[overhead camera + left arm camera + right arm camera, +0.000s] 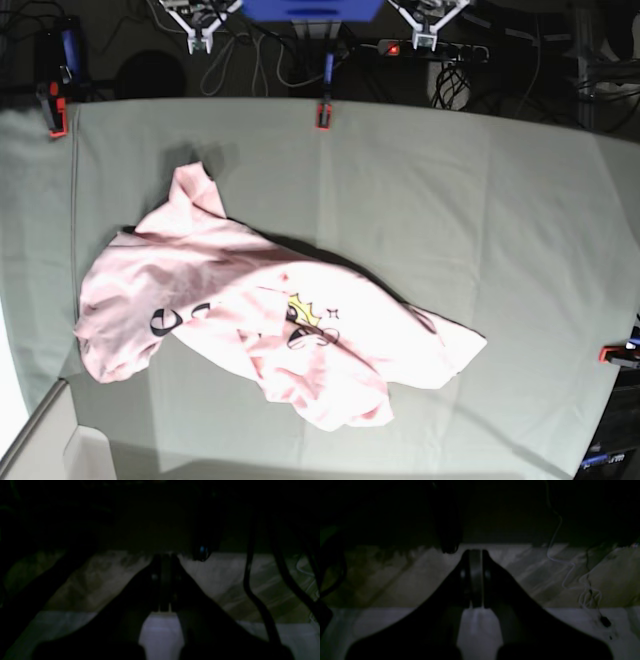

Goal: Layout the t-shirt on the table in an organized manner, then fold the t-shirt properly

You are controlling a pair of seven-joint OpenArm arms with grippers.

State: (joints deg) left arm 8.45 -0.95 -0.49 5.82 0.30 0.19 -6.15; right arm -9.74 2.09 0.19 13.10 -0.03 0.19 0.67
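Observation:
The pale pink t-shirt point(270, 315) lies crumpled on the left and middle of the table point(480, 200), with black lettering and a small yellow-and-black print facing up and one sleeve pointing toward the far edge. Both grippers hang beyond the far edge, apart from the shirt. My left gripper point(428, 38) is at the upper right of the base view and my right gripper point(200, 40) at the upper left. In the dark left wrist view the left gripper point(163, 555) has its fingers pressed together on nothing. The right gripper point(475, 551) looks the same in the right wrist view.
Red clamps point(323, 115) point(57, 118) point(615, 353) grip the cloth at the far and right edges. A power strip point(440, 48) and cables lie behind the table. A thin white cable point(570, 565) and a black cable point(250, 587) hang in the wrist views. A white box point(60, 445) sits at the near left corner.

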